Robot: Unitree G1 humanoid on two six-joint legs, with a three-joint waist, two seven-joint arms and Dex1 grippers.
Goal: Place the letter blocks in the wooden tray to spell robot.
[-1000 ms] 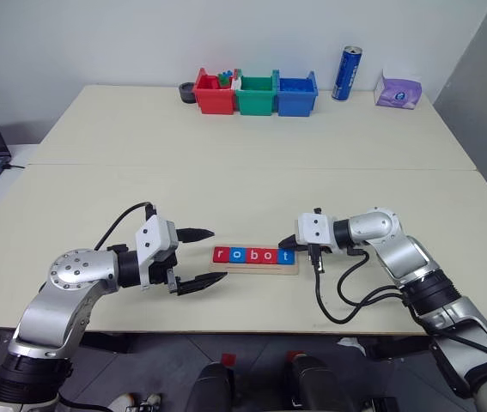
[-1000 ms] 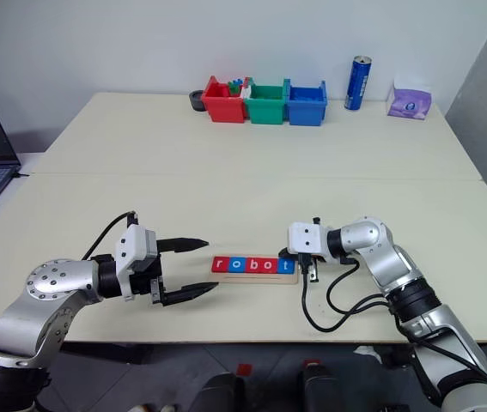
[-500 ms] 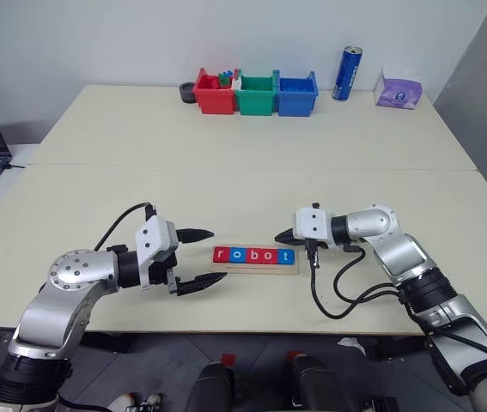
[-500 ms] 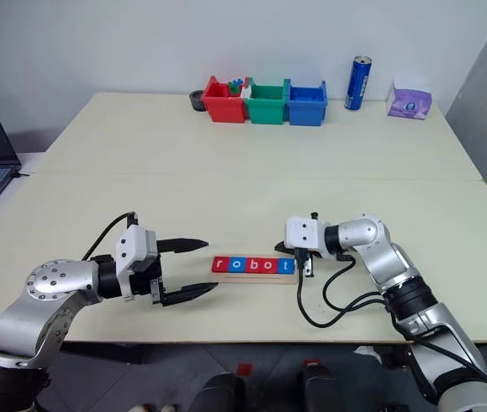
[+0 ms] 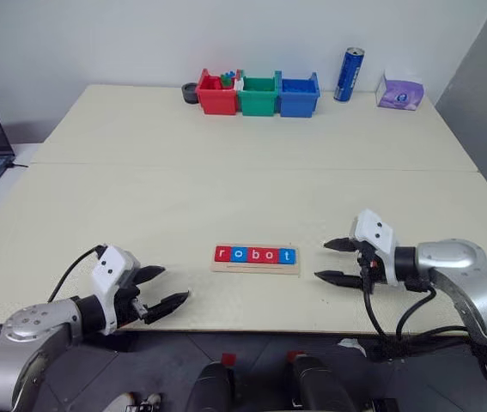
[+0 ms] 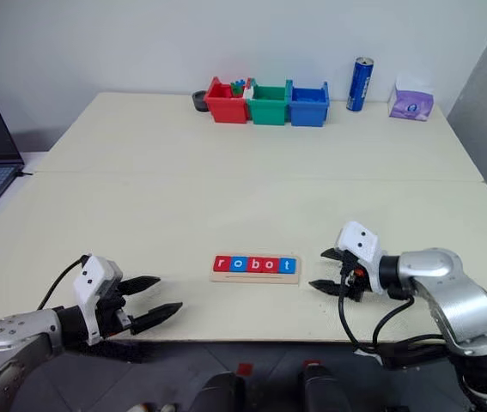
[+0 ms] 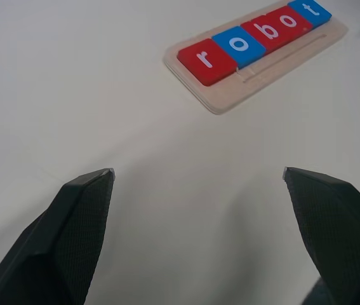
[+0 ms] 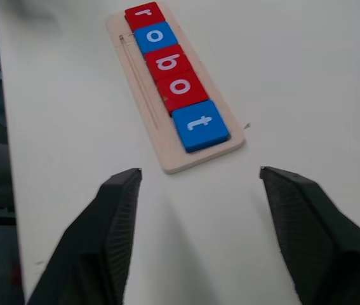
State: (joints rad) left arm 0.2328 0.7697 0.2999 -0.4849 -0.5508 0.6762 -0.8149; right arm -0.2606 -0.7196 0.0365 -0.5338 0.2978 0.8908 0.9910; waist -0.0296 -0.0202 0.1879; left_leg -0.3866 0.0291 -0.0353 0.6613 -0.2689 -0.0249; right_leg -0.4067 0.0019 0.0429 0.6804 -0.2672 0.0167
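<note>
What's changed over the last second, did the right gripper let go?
No: the right gripper held nothing; it opened and drew back to the right. The left gripper, open, pulled back toward the table edge. The letter blocks stayed in the wooden tray, spelling robot.

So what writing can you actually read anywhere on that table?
"robot": one white lowercase letter on each of the letter blocks, lined up in the wooden tray.
Blue can: print too small to read.
Purple packet: label too blurred to read.
</note>
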